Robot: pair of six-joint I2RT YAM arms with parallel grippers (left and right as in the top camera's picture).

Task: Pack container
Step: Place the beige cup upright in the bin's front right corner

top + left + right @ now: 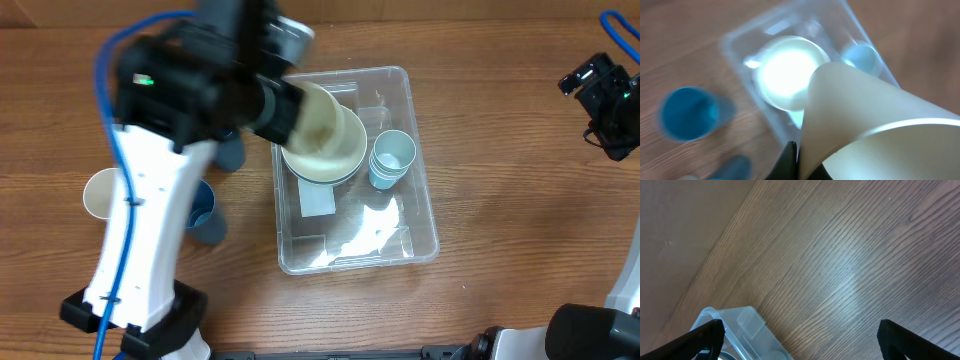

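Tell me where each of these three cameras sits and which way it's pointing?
Overhead: fixed above the table, looking straight down on the container; both arms show.
Left wrist: on the left gripper, looking over its held cream cup into the container; a dark finger shows.
Right wrist: on the right gripper, facing the wooden table and one container corner; both fingers show, spread apart.
Shared: every view sees the container.

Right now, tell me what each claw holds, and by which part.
Left claw pinches a cream cup by its wall near the rim. Right claw is open and holds nothing.
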